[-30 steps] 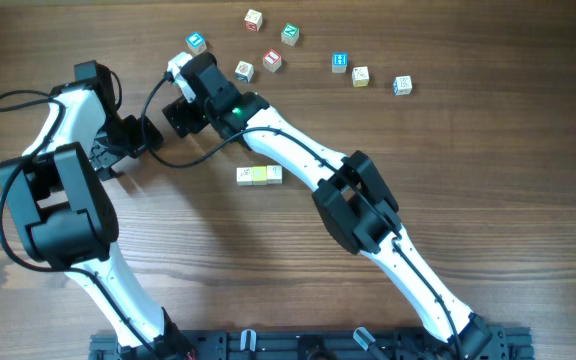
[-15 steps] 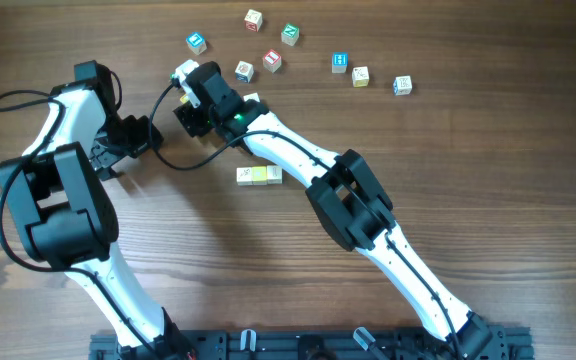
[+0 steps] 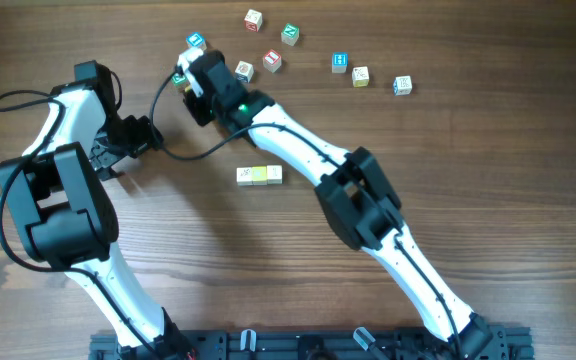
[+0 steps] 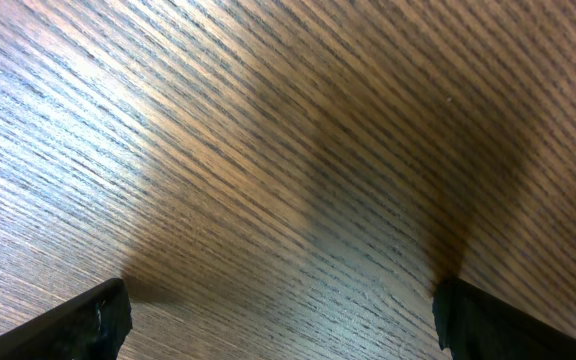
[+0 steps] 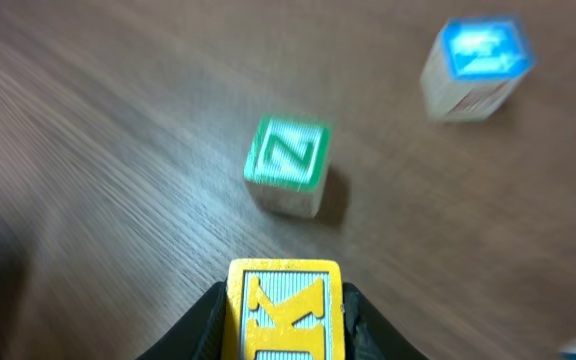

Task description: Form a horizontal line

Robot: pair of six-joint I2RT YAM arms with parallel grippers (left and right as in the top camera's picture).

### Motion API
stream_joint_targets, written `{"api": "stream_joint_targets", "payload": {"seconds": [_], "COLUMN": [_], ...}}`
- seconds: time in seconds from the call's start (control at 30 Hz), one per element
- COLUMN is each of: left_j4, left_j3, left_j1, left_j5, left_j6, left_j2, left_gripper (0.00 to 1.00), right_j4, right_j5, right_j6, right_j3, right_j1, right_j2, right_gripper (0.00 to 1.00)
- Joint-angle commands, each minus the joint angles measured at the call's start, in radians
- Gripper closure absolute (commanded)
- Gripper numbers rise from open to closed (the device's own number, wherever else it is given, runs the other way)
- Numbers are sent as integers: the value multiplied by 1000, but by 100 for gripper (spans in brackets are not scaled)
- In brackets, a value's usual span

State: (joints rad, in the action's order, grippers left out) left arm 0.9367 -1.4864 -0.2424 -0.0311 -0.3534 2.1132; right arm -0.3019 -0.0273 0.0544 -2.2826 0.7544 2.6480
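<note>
Fingers of our right gripper pinch a yellow wooden cube with a letter K, one finger pressed to each side. The cube is raised off the surface. Just ahead of it, but apart, a green-faced wooden cube sits on the table, and a blue-faced cube sits farther off to the upper right. From overhead we see this gripper at the far left of the scattered cubes, well apart from the short row of pale cubes lying side by side and touching at mid-table. Our left gripper is spread wide over the bare wood-grain table, holding nothing.
</note>
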Motion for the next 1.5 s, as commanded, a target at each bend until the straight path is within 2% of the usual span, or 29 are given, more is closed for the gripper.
{"api": "stream_joint_targets", "payload": {"seconds": [0.0,0.17,0.23,0.4,0.5,0.6,0.73,0.8,0.9,1.03,1.17,1.23,1.47], "left_j4": [-3,-3,-3,-3,-3,-3,-3,-3,-3,-3,-3,-3,-3], "left_j3": [-12,-12,-12,-12,-12,-12,-12,-12,-12,-12,-12,-12,-12], "left_j1": [-1,-1,-1,-1,-1,-1,-1,-1,-1,-1,-1,-1,-1], "left_j5": [-1,-1,-1,-1,-1,-1,-1,-1,-1,-1,-1,-1,-1], "left_j6": [1,1,1,1,1,1,1,1,1,1,1,1,1], "left_j2": [17,17,17,17,17,17,17,17,17,17,17,17,17], "left_gripper": [0,0,0,0,0,0,0,0,0,0,0,0,0], "right_j4": [-110,-487,-614,-944,-1062,-1067,-949,-912,-889,-801,-723,-728,-830], "right_j5": [12,12,12,11,1,5,4,-11,-74,-74,-40,-3,-77], "right_j6": [2,5,77,242,268,269,280,295,315,319,394,415,417], "right_j3": [-6,-6,-6,2,16,92,234,278,338,407,426,426,426], "right_j1": [-19,-53,-72,-154,-174,-173,-188,-188,-185,-190,-215,-228,-213], "right_j2": [-211,-377,-387,-367,-340,-340,-340,-340,-340,-340,-340,-340,-340], "right_gripper": [71,71,71,61,61,60,46,45,36,36,37,37,37]}}
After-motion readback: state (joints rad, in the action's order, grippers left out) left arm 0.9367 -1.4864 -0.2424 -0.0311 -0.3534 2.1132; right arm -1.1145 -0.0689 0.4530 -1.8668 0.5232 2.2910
